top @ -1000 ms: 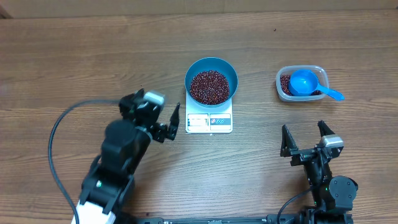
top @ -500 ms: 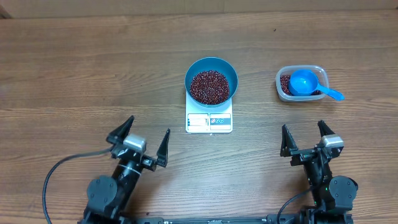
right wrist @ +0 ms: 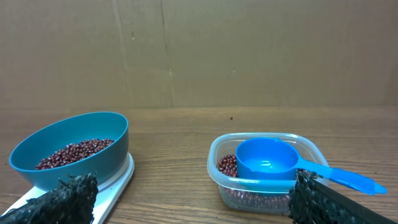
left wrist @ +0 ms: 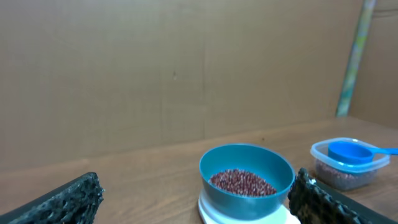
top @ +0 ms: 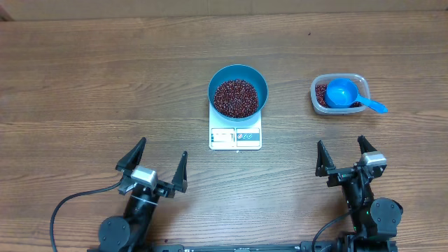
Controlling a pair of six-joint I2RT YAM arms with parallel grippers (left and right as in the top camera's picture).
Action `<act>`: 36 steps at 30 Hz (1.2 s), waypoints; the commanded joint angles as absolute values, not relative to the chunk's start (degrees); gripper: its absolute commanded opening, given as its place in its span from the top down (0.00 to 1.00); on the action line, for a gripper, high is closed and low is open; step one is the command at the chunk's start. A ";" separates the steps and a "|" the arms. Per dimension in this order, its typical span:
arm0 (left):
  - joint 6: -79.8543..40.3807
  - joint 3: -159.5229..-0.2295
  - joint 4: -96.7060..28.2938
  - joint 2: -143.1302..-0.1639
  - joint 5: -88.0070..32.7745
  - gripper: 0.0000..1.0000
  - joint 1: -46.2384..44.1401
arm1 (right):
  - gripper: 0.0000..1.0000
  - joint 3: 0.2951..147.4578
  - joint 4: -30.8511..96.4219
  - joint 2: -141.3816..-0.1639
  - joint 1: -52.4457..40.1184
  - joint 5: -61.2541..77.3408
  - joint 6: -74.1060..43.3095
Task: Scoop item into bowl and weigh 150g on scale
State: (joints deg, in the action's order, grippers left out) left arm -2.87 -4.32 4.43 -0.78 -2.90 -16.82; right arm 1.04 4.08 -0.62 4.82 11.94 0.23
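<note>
Left fingers [top: 181,173] drawn back, spread wide; bowl [top: 238,72] on scale [top: 235,137].

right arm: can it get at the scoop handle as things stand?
Probably yes. The right gripper is open and empty. The scoop rests in the tub straight ahead of it, handle sticking out past the rim, and nothing stands between them.
</note>
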 commanded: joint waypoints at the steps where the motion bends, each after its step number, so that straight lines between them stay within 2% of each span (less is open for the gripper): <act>1: -9.28 -0.16 6.17 -0.16 1.89 0.00 -16.12 | 0.00 0.45 3.79 -0.16 4.51 11.44 -0.01; 9: -9.76 -0.25 -3.40 -0.16 2.96 0.00 -8.78 | 0.00 0.45 3.79 -0.16 4.51 11.44 -0.01; 18: 8.95 -0.25 -4.25 -0.19 3.18 0.00 -5.41 | 0.00 0.45 3.79 -0.16 4.51 11.44 -0.01; 36: 9.19 -0.27 -4.25 -0.25 2.98 0.00 -5.43 | 0.00 0.45 3.79 -0.16 4.51 11.44 -0.01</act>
